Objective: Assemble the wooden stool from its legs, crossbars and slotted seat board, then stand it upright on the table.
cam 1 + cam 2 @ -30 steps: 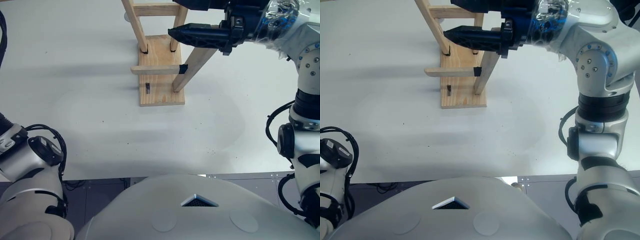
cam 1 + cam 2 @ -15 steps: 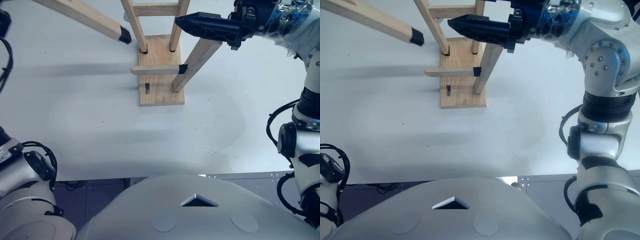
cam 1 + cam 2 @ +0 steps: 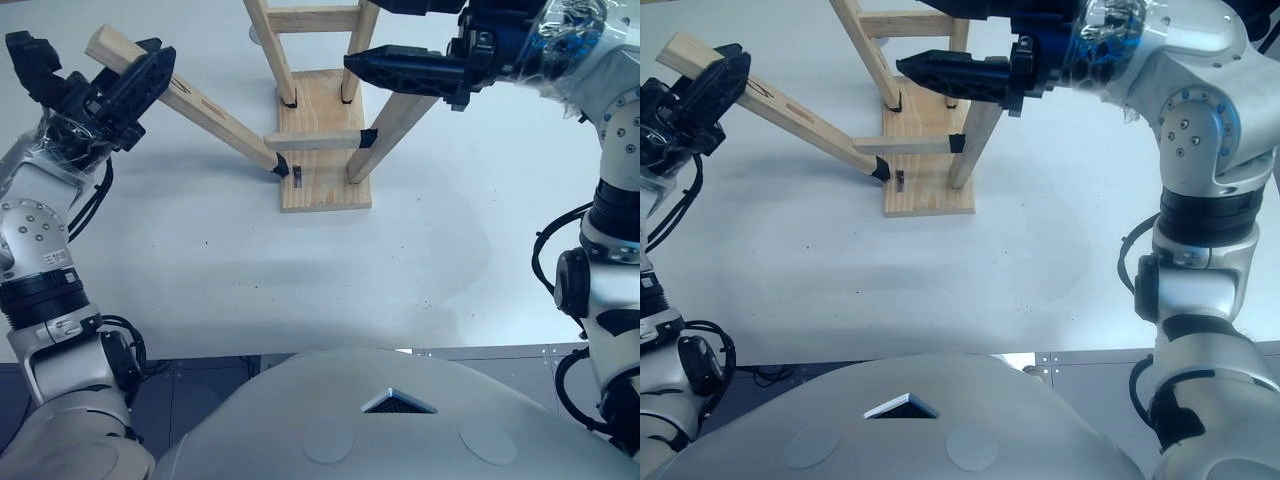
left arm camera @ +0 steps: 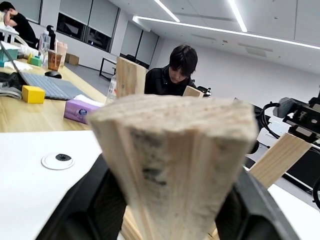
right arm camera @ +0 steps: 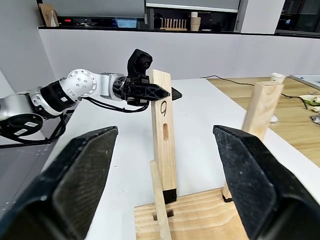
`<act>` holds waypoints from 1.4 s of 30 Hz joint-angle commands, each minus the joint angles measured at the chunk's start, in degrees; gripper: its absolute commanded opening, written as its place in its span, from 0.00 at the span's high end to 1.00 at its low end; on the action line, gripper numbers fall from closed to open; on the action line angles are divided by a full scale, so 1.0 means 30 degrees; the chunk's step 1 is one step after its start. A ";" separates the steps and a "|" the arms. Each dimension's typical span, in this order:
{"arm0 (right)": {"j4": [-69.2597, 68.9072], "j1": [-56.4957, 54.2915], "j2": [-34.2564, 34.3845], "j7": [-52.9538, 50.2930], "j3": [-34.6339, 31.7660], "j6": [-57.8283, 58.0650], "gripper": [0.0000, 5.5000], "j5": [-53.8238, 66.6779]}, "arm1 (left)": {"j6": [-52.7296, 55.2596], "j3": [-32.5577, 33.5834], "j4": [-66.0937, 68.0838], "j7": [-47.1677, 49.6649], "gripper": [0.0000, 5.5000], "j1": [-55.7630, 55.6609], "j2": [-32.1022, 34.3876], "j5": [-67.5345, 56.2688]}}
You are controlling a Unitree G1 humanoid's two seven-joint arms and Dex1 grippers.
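The left claw was clamped on a tilted leg, its dark tip just beside the open slot of the seat board, flat on the surface; the right claw gaped empty by the standing legs; better to straighten the leg before pressing.

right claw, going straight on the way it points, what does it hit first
Probably the slanted leg held by the left claw: it sits centred ahead of the right claw, depth unclear.
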 commanded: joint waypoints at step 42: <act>-0.0128 0.0993 -0.0650 0.0488 0.1371 -0.0276 0.36 -0.1018 | -0.1107 -0.3228 -0.4247 -0.1548 0.61 -0.0239 0.1909 0.3807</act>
